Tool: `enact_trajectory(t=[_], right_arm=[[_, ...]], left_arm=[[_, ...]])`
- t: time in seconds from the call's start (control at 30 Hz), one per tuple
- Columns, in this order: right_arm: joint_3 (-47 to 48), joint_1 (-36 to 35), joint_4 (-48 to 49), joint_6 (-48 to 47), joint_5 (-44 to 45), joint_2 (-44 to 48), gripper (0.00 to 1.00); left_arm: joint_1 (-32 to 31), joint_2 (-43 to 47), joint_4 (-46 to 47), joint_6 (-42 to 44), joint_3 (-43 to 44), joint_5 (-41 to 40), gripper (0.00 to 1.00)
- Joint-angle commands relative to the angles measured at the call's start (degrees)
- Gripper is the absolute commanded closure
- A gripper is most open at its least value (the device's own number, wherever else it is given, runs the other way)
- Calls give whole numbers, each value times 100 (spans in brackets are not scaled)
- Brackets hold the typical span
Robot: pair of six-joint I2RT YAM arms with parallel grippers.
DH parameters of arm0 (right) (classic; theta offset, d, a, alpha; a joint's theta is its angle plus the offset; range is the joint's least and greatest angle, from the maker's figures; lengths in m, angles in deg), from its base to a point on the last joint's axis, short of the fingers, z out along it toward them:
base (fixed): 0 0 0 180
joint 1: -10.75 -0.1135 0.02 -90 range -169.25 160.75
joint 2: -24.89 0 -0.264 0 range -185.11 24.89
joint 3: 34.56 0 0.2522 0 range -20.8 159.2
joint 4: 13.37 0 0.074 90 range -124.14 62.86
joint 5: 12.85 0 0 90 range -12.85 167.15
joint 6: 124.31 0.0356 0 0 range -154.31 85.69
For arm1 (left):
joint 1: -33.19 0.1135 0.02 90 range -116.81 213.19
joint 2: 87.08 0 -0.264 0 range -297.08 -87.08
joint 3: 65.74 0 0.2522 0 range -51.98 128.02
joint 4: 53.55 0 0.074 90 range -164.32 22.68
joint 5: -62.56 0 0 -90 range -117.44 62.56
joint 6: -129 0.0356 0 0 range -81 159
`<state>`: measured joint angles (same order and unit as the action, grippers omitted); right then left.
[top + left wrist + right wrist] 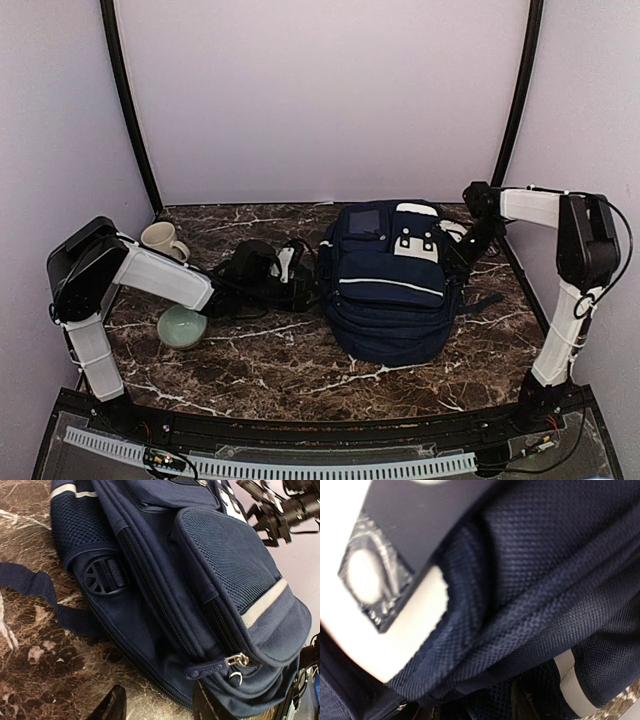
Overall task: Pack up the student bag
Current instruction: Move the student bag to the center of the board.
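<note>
The student bag [395, 285] lies pockets-up on the worktop [260, 365], right of centre. The left tool [157, 700] hangs by a zip pull [212, 669], fingers apart, probably to open that pocket. The right tool [462, 250] sits close against the bag's right side, perhaps steadying it; I cannot tell its state.

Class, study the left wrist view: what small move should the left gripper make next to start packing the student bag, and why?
Probably nudge the left gripper toward the zip pull and close on it. The pocket of the student bag looks zipped shut, the pull lies just beyond one finger, and the jaws stand apart with nothing gripped.
</note>
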<state>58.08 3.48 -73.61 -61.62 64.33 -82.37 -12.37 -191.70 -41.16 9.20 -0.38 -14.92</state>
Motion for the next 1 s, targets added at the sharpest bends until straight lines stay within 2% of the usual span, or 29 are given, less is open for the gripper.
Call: enact_trajectory(t=[0.0, 0.13, 0.4, 0.53, 0.63, 0.7, 0.83, 0.97], right_arm=[[919, -63, 370, 215, 112, -619, 53], [1412, -87, 115, 347, 46, -739, 54], [1271, -476, -37, 549, 349, 442, 54], [1260, -802, -166, 358, -479, 773, 54], [1243, -1014, -343, 109, -1648, 748, 56], [1192, -1177, -348, 78, -1908, 639, 59], [1131, -1518, -346, 94, -1793, 214, 67], [1075, -1572, -262, 167, -1763, -125, 71]], left_arm=[[-151, 106, 275, 284, -35, 258, 53], [-276, 414, -181, 974, -33, 58, 53], [-287, 708, -473, 2424, -15, 5, 55], [-287, 491, -619, 2990, 320, 215, 60], [-291, 247, -791, 3409, 621, 317, 62], [-274, 111, -969, 3644, 850, 409, 65], [-265, -169, -1253, 3992, 1241, 630, 69], [-261, -462, -1370, 4077, 1441, 677, 61]])
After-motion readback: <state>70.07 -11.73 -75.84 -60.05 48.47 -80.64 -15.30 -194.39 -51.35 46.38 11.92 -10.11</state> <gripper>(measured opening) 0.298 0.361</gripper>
